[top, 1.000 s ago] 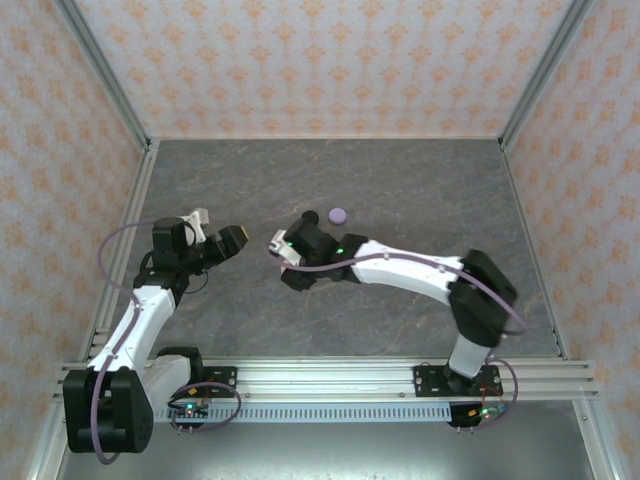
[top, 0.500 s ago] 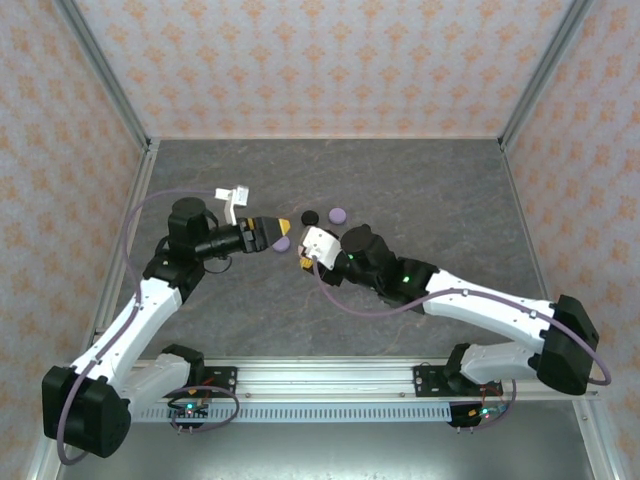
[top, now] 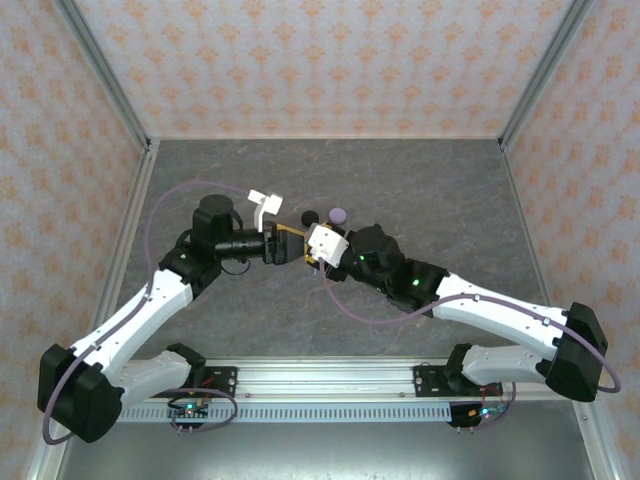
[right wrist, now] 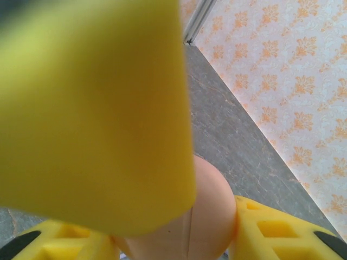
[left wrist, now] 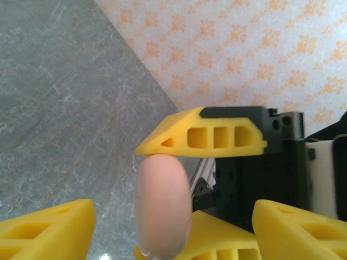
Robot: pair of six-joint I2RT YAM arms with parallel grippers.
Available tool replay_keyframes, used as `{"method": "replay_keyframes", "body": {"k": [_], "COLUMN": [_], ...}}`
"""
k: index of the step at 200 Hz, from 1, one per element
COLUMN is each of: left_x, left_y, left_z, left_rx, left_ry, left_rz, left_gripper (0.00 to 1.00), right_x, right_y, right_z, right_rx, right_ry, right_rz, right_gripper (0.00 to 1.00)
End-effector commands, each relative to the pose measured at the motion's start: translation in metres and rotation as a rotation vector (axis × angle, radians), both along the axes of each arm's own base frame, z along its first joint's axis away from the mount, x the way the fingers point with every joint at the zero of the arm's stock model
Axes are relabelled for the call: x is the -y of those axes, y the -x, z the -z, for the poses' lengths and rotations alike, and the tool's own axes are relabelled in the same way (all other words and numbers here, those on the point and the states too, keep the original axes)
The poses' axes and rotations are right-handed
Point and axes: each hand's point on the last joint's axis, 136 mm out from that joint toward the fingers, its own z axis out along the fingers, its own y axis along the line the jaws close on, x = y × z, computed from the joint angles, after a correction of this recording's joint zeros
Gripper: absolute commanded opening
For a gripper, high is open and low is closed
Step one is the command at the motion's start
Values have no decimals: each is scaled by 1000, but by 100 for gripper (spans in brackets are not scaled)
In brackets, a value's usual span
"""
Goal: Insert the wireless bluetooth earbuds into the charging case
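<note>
A closed pink charging case point(left wrist: 162, 206), smooth and oval with a thin seam point(right wrist: 211, 216), hangs above the table. My right gripper point(right wrist: 173, 233) is shut on it, one yellow finger point(left wrist: 203, 135) on top and one underneath. My left gripper point(left wrist: 173, 214) is open and straddles the case, its fingers point(left wrist: 46, 230) clear of it on both sides. In the top view the left gripper point(top: 287, 244) and right gripper point(top: 312, 256) meet nose to nose at mid-table. The earbuds are out of view.
A black round disc point(top: 311, 216) and a purple round disc point(top: 338, 214) lie on the grey table point(top: 420, 190) just behind the grippers. Patterned walls close in the back and both sides. A metal rail point(top: 330, 375) runs along the near edge.
My left arm has swung right until its gripper meets the right one, and its jaws have narrowed a little. The right arm has risen higher with the pink case.
</note>
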Motion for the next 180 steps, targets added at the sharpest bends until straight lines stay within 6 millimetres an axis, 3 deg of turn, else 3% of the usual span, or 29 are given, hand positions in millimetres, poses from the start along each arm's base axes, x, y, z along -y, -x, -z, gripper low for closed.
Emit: {"method": "replay_keyframes", "body": {"k": [1,60,142,161,180], "left_x": [6,10,9,9,7], "left_y": [3,10,12,10,6], "left_z": [-1,16,22,21,19], "left_rx": [17,-7,-3,13,45], "left_ry": [-17,-72,-104,-110,-120], "left_rz": [45,101,127,117,91], "left_gripper": [70,49,21,17,13], "right_x": [4,5,5,8,12], "right_y": [-1,-2,-5,-6,-3], "right_z": [-11,-6,-3,-3,-1], "right_rx": [39,32,-22,-54,-98], "right_ry": [-28,2,19,22,23], "right_rz": [10,18,28,33,28], "right_gripper": [45,44,47,55,71]}}
